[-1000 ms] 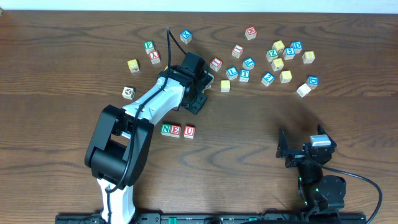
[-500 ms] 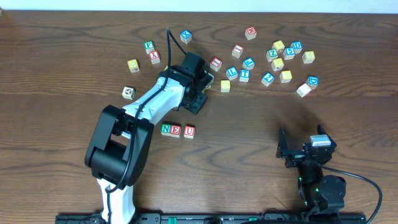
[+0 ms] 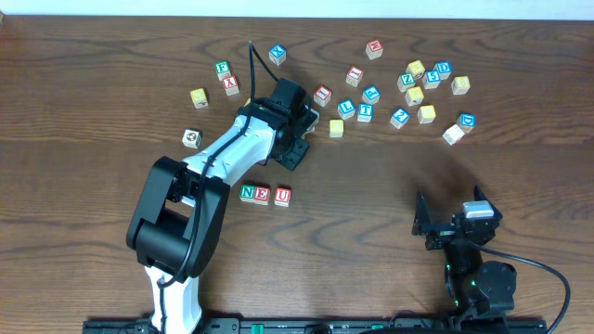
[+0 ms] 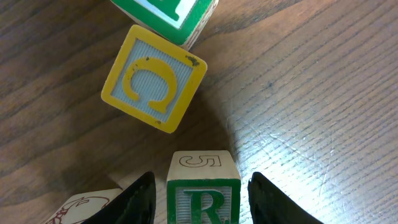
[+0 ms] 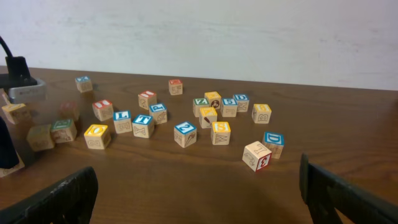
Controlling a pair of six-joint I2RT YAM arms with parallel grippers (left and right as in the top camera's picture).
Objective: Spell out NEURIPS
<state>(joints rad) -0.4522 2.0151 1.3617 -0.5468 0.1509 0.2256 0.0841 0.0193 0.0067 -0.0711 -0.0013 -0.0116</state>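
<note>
Three cubes lettered N (image 3: 248, 193), E (image 3: 263, 194) and U (image 3: 282, 196) stand in a row at mid-table. In the left wrist view a green R cube (image 4: 203, 196) rests on the wood between the fingers of my left gripper (image 4: 202, 178). A narrow gap shows on each side of it, so the jaws are open. From overhead the left gripper (image 3: 306, 130) hides that cube. A yellow S cube (image 5: 220, 132) sits in the far scatter. My right gripper (image 5: 196, 186) hangs wide open near the front right (image 3: 452, 215), holding nothing.
A yellow-faced cube (image 4: 153, 78) and a green one (image 4: 168, 12) lie just ahead of the R cube, with a red-drawn cube (image 4: 81, 208) at its left. Several loose cubes (image 3: 408, 93) spread across the back right, and a few more (image 3: 223, 79) at the back left.
</note>
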